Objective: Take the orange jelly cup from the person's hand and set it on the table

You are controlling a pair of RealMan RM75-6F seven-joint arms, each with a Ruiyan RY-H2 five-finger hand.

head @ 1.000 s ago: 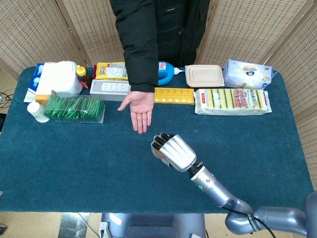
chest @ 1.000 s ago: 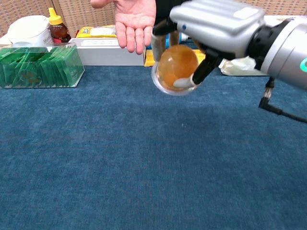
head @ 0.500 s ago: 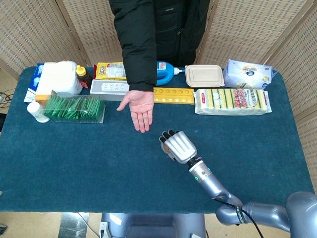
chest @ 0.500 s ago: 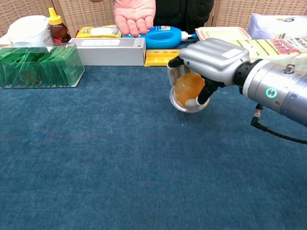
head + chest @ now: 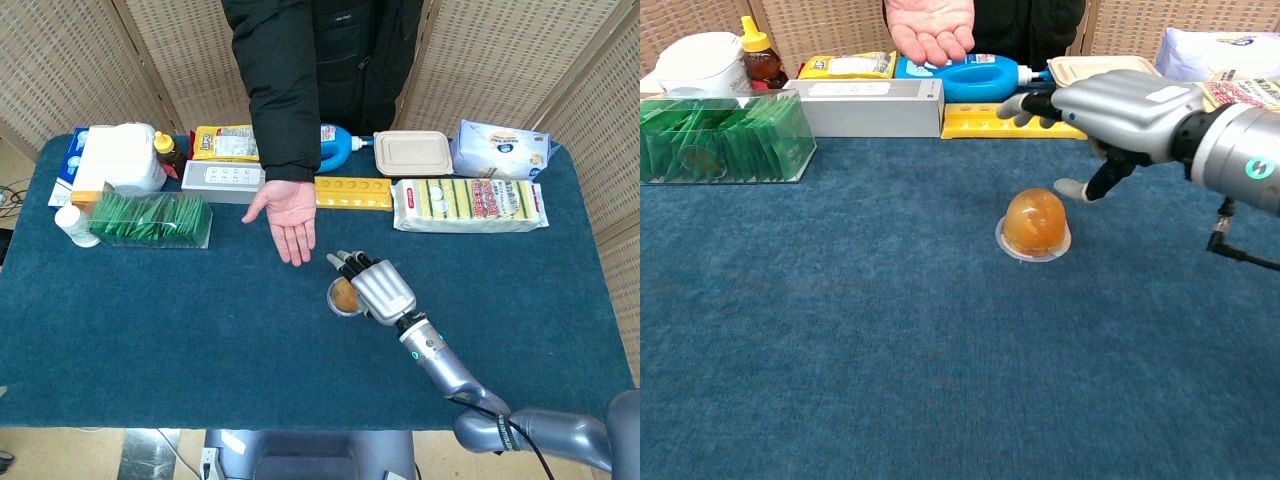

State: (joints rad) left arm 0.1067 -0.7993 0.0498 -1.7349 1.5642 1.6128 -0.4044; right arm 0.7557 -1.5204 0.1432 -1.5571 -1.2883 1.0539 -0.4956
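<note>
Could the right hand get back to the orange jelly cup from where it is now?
Probably yes. The right hand hovers open just above and beside the orange jelly cup, its fingers spread and touching nothing. The cup sits alone on bare blue table, with nothing between it and the hand.

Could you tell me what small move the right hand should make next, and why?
Probably lift and draw the right hand back toward the robot. The jelly cup sits on the table by itself, and the fingers are spread above it without touching.
</note>
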